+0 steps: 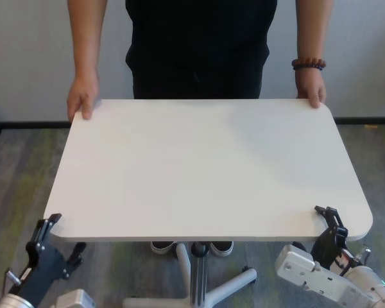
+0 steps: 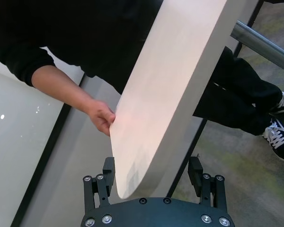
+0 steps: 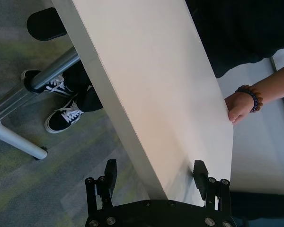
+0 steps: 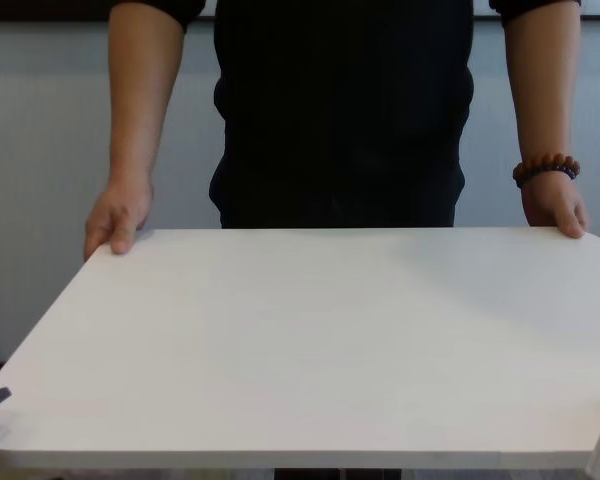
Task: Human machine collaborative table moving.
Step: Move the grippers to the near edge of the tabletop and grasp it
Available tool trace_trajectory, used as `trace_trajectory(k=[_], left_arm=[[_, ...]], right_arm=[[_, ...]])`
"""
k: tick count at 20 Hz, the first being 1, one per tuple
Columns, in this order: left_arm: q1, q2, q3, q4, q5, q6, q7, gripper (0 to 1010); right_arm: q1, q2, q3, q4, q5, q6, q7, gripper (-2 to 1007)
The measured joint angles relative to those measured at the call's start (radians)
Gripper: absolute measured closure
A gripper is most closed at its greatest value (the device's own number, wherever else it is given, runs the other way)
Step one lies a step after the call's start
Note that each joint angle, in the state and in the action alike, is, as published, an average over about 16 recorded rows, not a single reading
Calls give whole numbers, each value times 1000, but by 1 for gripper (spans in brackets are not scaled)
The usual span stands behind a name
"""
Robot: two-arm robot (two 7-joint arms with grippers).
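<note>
The white table (image 1: 205, 167) spans between robot and human (image 1: 199, 45), who grips both far corners. The left end effector (image 2: 154, 182) and right end effector (image 3: 154, 177) straddle the near corners, fingers open, neither bearing the load.

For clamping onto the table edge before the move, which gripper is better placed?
Neither clearly. The left gripper and the right gripper each straddle a near corner of the table, fingers open. The human holds both far corners.
</note>
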Motion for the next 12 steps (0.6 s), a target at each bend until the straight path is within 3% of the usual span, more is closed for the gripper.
trace_trajectory(k=[12], left_arm=[[-44, -43, -1, 29, 51, 4, -1, 10]], right_arm=[[-10, -16, 23, 5, -14, -10, 17, 4]])
